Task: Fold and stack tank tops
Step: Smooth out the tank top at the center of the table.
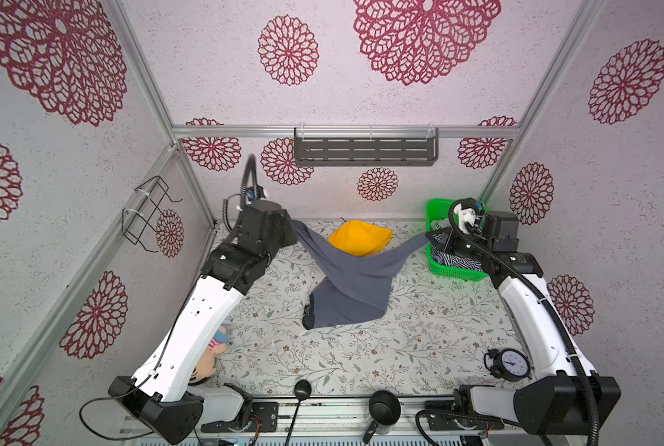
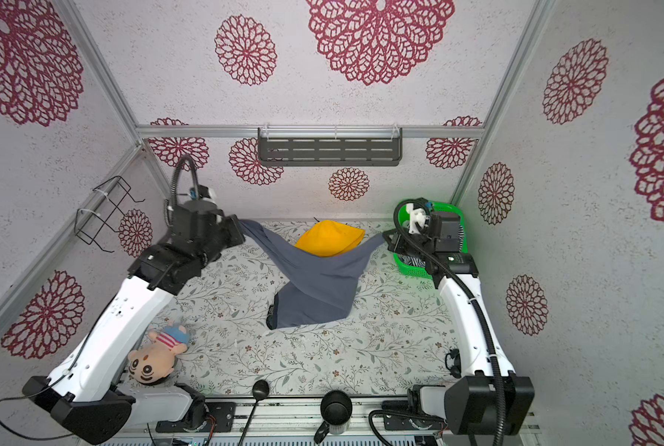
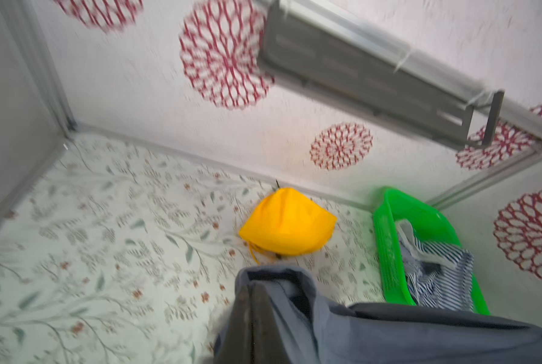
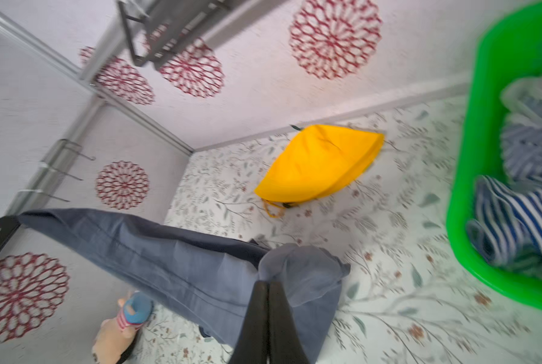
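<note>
Jaws on both sides clamp the grey-blue tank top (image 1: 345,285), hanging between them. Nothing looks folded yet; the striped top (image 3: 443,264) sits in the basket (image 3: 389,258).

Yellow hat (image 1: 361,235) partly behind grey tank top (image 1: 348,285)

Between left pincer (image 1: 293,228) and right pincer (image 1: 430,236), tank top (image 1: 351,285); hat (image 1: 361,236) behind; other top (image 1: 455,263) in basket (image 1: 436,210) rightward.

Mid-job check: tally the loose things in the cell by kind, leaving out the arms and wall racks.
Tank tops: 2, grey-blue top and striped top
Yellow hat: 1
Green basket: 1
Plush doll: 1
Alarm clock: 1
Black ladle: 1
Black mug: 1
Total: 8
</note>
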You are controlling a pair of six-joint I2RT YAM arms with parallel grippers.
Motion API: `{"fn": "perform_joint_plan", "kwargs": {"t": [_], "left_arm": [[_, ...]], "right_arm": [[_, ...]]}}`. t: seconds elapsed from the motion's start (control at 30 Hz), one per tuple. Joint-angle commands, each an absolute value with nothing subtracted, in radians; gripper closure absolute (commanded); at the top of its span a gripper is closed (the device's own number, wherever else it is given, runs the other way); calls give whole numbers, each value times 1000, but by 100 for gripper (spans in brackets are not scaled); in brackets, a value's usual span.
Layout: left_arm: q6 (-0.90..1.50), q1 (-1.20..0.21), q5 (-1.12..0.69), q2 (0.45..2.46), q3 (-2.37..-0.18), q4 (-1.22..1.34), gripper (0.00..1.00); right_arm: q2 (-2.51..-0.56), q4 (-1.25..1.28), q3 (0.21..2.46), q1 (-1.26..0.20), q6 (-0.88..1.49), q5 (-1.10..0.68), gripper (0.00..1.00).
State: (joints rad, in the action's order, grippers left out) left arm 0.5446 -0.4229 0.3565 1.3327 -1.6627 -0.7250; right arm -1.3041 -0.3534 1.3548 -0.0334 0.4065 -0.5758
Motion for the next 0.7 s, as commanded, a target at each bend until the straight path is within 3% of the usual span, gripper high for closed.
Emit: {"fn": "perform_joint_plan", "kwargs": {"t": [0.0, 0.07, 0.2, 0.37, 0.67], "left_arm": [[329, -349, 392, 1346, -1820, -713, 100], [279, -309, 390, 1375, -1929, -711, 100], [200, -275, 399, 1420, -2131, -709, 100], [165, -273, 350, 1413, -2320, -731, 100], [226, -278, 283, 1212, -2212, -679, 100]], "right_arm": [[-1341, -25, 1440, -20, 516, -664, 100], [-1360, 156, 1468, -21, 567, -665, 100], [-1405, 265, 1616, -20, 561, -605, 100], [-1413, 233, 1806, -20, 505, -587, 100], [-1395, 34, 2038, -15, 431, -558, 100]]}}
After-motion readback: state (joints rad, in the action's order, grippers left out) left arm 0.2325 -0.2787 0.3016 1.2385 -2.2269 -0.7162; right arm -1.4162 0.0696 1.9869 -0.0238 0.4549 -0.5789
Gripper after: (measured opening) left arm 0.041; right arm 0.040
